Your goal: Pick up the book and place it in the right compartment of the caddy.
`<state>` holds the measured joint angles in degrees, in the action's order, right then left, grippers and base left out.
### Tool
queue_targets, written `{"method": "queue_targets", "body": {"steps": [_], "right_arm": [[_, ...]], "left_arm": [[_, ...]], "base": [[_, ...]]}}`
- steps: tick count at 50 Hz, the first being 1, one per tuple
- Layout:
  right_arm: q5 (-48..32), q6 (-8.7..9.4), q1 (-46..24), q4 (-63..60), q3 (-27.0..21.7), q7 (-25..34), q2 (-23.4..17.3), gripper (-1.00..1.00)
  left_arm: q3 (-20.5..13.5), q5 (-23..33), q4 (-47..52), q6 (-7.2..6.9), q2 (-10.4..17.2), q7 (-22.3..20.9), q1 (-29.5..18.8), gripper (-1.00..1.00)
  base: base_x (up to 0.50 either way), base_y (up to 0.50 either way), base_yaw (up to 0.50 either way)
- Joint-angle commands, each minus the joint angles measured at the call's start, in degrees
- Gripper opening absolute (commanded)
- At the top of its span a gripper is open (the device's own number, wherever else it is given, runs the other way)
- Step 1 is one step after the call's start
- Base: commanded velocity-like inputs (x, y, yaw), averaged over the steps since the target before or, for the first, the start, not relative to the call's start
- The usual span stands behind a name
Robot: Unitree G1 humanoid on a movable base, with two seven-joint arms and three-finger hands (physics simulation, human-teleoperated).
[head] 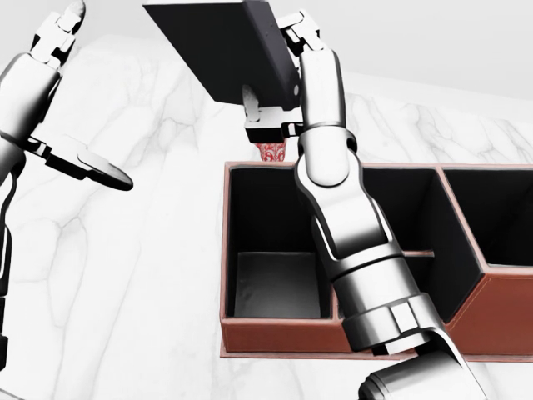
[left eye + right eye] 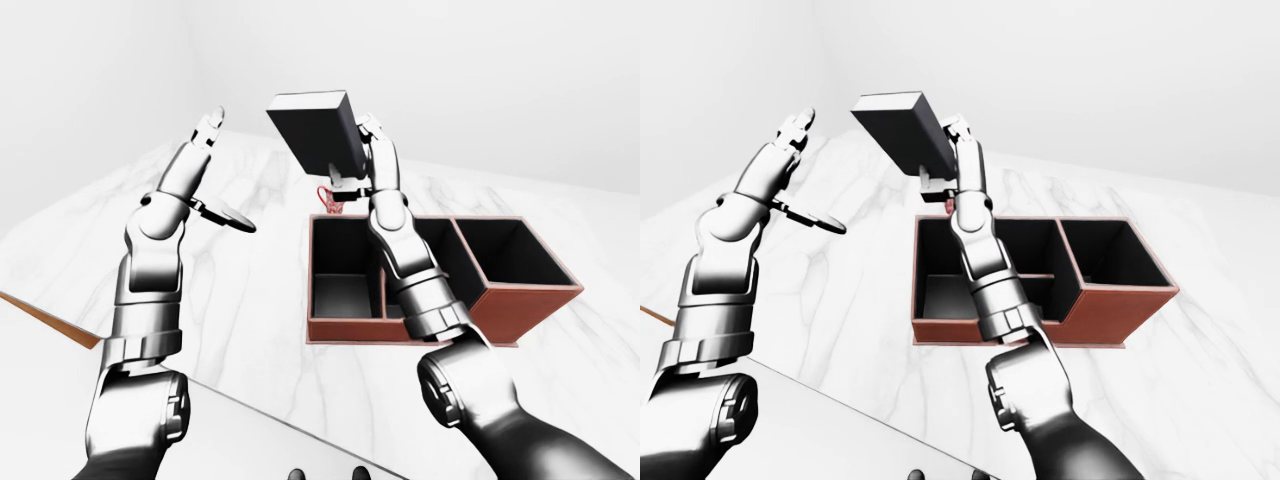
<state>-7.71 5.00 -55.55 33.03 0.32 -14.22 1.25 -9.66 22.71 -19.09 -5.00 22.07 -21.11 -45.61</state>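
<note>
My right hand (image 1: 279,79) is shut on a dark book (image 1: 221,50) and holds it tilted in the air, above the top-left corner of the brown caddy (image 2: 350,330). The caddy stands on the white marble table (image 2: 240,300). Its right compartment (image 2: 515,255) is large, dark and open. Its left part is split into smaller sections. My right forearm crosses over the caddy's middle. My left hand (image 2: 215,165) is raised at the left of the views, open and empty, well apart from the book.
A small red and white thing (image 1: 272,152) sits just past the caddy's top edge, partly hidden by my right hand. A brown edge (image 2: 50,320) shows at the left. A pale flat slab (image 2: 230,430) fills the bottom of the left-eye view.
</note>
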Motion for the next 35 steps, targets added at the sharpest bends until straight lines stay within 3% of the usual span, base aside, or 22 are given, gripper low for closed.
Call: {"method": "queue_targets", "body": {"steps": [1,17,24,35], "right_arm": [[0.7,0.00,-2.7,-1.3,-1.7,-1.4,-2.2,-1.00],[2.3,0.00,-3.1,2.4,-3.3,-2.5,-5.4,-1.00],[3.4,0.00,-4.7,2.6,-4.1,-2.7,-7.5,-1.00],[4.3,0.00,-5.3,5.0,-5.4,-3.4,-10.5,-1.00]], "left_arm": [[-0.3,-5.7,-4.9,0.00,0.3,7.8,-0.4,1.00],[-1.7,-13.1,-10.7,0.00,1.8,15.6,-2.8,1.00],[-1.7,-13.8,-12.2,0.00,1.7,19.7,-2.0,1.00],[-1.2,-14.6,-11.7,0.00,1.3,20.7,0.1,1.00]], "base": [[0.00,0.00,0.00],[0.00,0.00,0.00],[0.00,0.00,0.00],[0.00,0.00,0.00]]}}
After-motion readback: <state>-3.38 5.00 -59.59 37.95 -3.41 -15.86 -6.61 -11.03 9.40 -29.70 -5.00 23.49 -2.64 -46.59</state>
